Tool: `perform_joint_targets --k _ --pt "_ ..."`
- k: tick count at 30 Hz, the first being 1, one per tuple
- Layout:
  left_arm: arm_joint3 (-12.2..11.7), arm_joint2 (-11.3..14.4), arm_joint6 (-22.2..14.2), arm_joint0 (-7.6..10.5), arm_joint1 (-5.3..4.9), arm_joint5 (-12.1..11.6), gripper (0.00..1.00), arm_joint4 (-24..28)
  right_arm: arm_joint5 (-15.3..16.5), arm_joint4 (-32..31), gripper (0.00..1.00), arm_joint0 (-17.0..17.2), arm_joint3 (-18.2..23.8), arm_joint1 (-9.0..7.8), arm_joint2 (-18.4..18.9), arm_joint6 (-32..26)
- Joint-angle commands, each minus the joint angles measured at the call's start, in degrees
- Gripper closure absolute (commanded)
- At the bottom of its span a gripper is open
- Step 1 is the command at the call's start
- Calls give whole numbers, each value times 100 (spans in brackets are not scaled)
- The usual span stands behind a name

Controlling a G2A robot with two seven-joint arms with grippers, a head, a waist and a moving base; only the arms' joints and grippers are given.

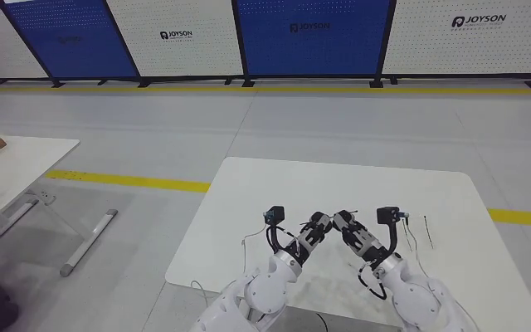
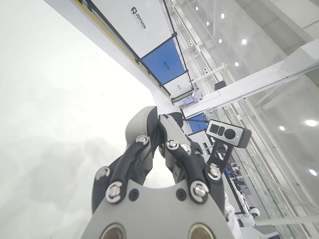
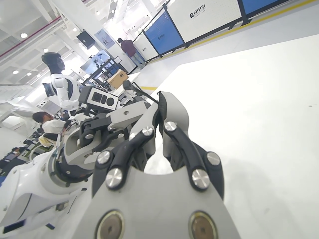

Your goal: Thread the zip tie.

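Both arms meet tip to tip over the table [image 1: 332,178], abt midway along. On the left gripper [image 2: 157,115] the jaws are together, pinching a thin black strap, the zip tie [image 3: 140,93]. On the right gripper [image 3: 159,98] the jaws are also closed on that tie, w/ the head end poking out past the tips, up in the air, clear of the tabletop. Can't tell whether the tail is in the head (too small, and the fingers cover the join). A second zip tie [image 1: 430,231] lies flat near the right edge. Risks from here, imo: the slot is tiny, so a slight misalign and the strap buckles or skates past it. Pull too hard on such a thin pinch and it slips out of the pads and drops. A twist in the strap could put the teeth the wrong way round, so no lock.
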State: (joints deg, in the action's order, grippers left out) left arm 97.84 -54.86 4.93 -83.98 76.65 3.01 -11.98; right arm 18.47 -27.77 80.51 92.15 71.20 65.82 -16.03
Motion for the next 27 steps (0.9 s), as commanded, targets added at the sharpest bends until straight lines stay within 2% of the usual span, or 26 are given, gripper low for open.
perform_joint_targets --k 1,6,7,8,9,11,12,14,17,18,20,21,22,23,27 --pt "4 -5 -13 -4 -1 -7 100 -5 12 265 100 -23 -26 2 21 -136" --pt "1 -9 17 -10 0 42 100 -89 3 660 100 -70 -40 -7 102 -381" --pt "-1 -9 22 -10 1 48 100 -94 -4 694 76 -69 -39 -7 109 -391" --pt "-5 -11 31 -10 2 58 100 -98 -14 720 27 -69 -36 -8 116 -394" --pt "-8 -12 42 -9 4 71 100 -100 -13 720 13 -71 -24 -9 126 -381" --pt "-12 -13 50 -8 6 93 100 -104 3 627 12 -58 1 -13 140 -297" --pt "-15 -13 51 -7 8 103 100 -105 6 559 15 -45 19 -14 145 -238" --pt "-17 -13 54 -5 11 118 100 -104 -45 318 10 -13 63 -18 153 -85" --pt "-26 -15 60 -3 15 131 100 -96 -104 27 24 28 100 -16 127 131" --pt "-27 -15 63 -3 17 134 100 -96 -110 -29 52 36 102 -15 118 178" --pt "-30 -16 69 -5 19 135 100 -97 -112 -92 62 53 105 -11 103 258" --pt "-30 -18 71 -6 20 132 100 -96 -108 -101 73 58 104 -10 100 282" --pt "-29 -21 73 -9 20 127 100 -94 -105 -111 96 62 102 -10 100 301" --pt "-29 -24 74 -11 21 119 100 -95 -100 -124 100 66 101 -9 102 318" --pt "-32 -35 97 -21 25 86 100 -68 -86 -139 100 63 76 -9 106 316"
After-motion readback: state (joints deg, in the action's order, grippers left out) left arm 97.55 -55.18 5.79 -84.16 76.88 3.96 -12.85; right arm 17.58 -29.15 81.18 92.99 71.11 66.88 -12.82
